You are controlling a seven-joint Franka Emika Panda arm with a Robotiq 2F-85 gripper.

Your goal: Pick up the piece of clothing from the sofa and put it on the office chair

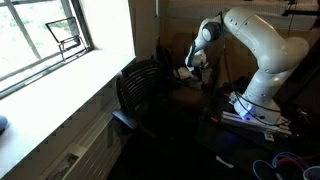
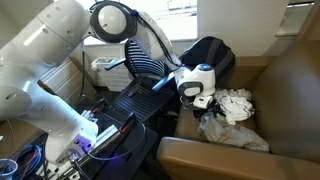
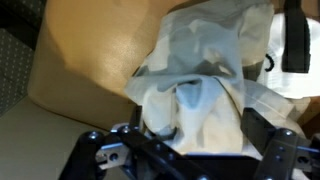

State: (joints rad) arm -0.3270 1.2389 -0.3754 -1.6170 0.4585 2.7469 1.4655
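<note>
The piece of clothing [image 2: 236,118] is a crumpled white cloth lying on the brown sofa [image 2: 290,90]. It fills the wrist view [image 3: 205,60], with sofa leather [image 3: 80,60] to its left. My gripper [image 2: 205,102] hangs just over the cloth's near edge. In the wrist view its fingers [image 3: 200,128] are spread wide, one on each side of a fold of the cloth, not closed. The black mesh office chair [image 2: 135,95] stands right beside the sofa, under my arm. It also shows in an exterior view [image 1: 140,90], with the gripper [image 1: 191,72] beyond it.
A black bag [image 2: 212,55] sits at the back of the sofa behind the cloth. The sofa's arm [image 2: 220,158] lies in front. My base [image 1: 255,110] stands beside the chair. A window [image 1: 50,35] and a long sill run along the wall. Cables [image 2: 20,160] lie beside my base.
</note>
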